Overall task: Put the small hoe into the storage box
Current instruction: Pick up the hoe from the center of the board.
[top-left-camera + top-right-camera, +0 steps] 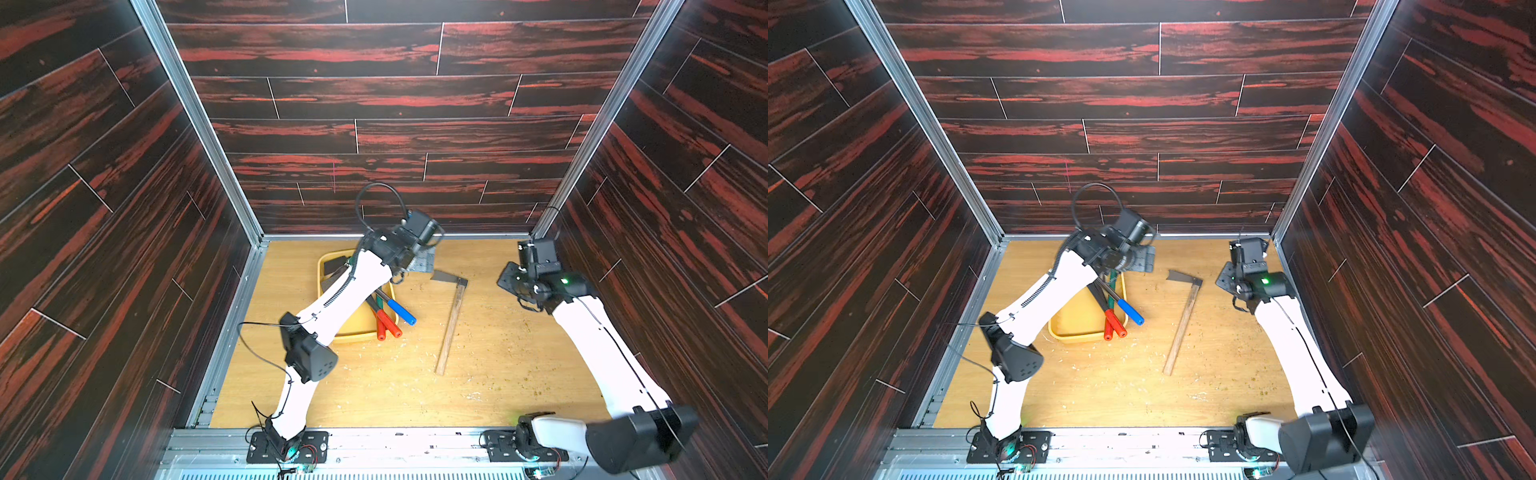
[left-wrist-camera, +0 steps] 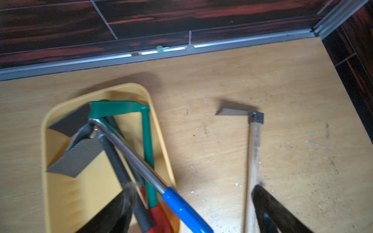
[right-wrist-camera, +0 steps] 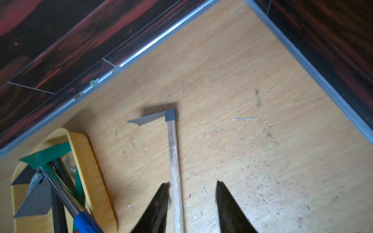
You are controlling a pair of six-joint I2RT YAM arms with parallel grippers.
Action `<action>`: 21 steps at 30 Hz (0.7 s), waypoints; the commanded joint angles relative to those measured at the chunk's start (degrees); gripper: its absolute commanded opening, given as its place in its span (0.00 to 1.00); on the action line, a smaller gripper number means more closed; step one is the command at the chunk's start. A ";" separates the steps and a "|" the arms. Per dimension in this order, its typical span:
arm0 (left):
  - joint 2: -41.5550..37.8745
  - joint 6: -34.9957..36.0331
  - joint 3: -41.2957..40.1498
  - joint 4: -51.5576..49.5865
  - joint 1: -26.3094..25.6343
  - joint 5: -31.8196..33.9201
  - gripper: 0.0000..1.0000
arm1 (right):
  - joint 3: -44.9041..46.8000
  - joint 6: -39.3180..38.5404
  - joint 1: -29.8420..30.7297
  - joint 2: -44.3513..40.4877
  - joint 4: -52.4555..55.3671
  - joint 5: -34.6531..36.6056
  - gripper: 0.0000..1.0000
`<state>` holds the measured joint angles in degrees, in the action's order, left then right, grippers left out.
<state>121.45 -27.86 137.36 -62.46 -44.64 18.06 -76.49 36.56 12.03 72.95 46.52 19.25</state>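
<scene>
In both top views the box (image 1: 356, 336) (image 1: 1084, 338) sits on the left arm's side of the table (image 1: 498, 374), with other hoes (image 1: 400, 311) lying in it, their handles poking over its near rim. The wooden hoe (image 1: 451, 324) (image 1: 1183, 320) lies on the table beside the box, apart from it. The left gripper (image 1: 423, 261) hovers by the box's far end, and the right gripper (image 1: 509, 279) hangs near the right wall.

In the left wrist view the left gripper (image 2: 193, 187) is spread wide and empty.

In the right wrist view the right gripper (image 3: 192, 183) stands narrowly apart and empty, and the hoe (image 3: 173, 151) lies untouched on the table.
</scene>
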 commanded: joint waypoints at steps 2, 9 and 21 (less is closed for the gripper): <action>3.55 -0.43 3.24 -3.63 -2.62 0.04 0.90 | 0.48 0.71 -1.30 -2.64 1.62 1.65 0.41; 9.73 -1.10 6.60 -4.39 -6.20 -0.46 0.89 | 0.77 0.71 -2.65 -5.44 1.44 1.70 0.40; 16.57 -0.71 6.52 -4.05 -8.37 -3.44 0.85 | 2.06 1.41 -3.01 -6.00 0.79 0.39 0.39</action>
<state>136.97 -28.71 142.41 -64.36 -52.90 15.66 -75.05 37.47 9.23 67.37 46.72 20.16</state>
